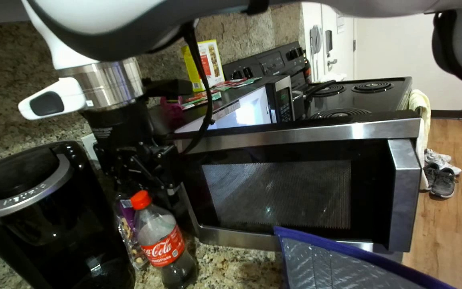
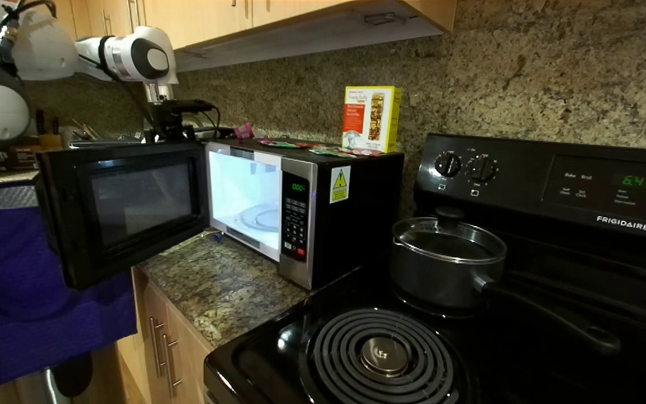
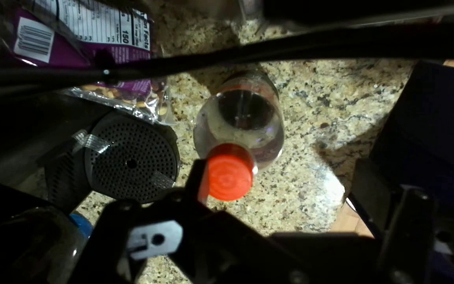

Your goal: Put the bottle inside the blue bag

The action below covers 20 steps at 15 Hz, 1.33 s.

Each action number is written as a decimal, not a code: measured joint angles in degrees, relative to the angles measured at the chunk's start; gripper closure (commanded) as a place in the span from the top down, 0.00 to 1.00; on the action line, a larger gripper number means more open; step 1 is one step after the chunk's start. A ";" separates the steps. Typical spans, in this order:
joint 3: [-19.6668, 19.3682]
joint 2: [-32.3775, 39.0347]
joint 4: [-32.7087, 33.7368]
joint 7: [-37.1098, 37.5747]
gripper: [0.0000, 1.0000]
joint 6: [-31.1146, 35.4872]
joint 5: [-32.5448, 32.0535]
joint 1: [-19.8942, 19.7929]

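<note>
The Coca-Cola bottle [image 1: 167,245] stands upright on the granite counter, with red cap and red label. The wrist view shows it from above [image 3: 246,126]; the microwave door hides it in an exterior view. My gripper [image 3: 282,175] is open and empty. Its left finger in the wrist view is right beside the red cap; its right finger is well apart from it. In both exterior views the gripper [image 1: 146,186] points down; its fingertips are partly hidden. The blue bag [image 2: 14,264] is beyond the open door; its rim and silver lining show in an exterior view [image 1: 347,261].
The open microwave door [image 1: 279,192] stands beside the gripper. A black coffee maker [image 1: 42,233] is on the bottle's other side, its perforated drip tray [image 3: 132,157] near the bottle. A purple nut packet [image 3: 85,51] lies beside the bottle. A dark cable [image 3: 211,61] crosses the wrist view.
</note>
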 measured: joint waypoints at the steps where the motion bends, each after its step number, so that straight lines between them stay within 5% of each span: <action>1: -0.05 0.13 0.24 0.00 1.00 0.00 0.19 0.01; 15: -1.14 0.41 0.26 0.00 1.00 1.53 0.94 -0.03; 16: -1.31 0.50 0.26 0.00 0.96 1.65 0.94 -0.04; 17: -1.44 0.63 0.25 0.00 0.74 1.87 0.94 -0.05; 20: -1.54 1.13 0.25 -0.02 0.64 2.41 0.94 -0.09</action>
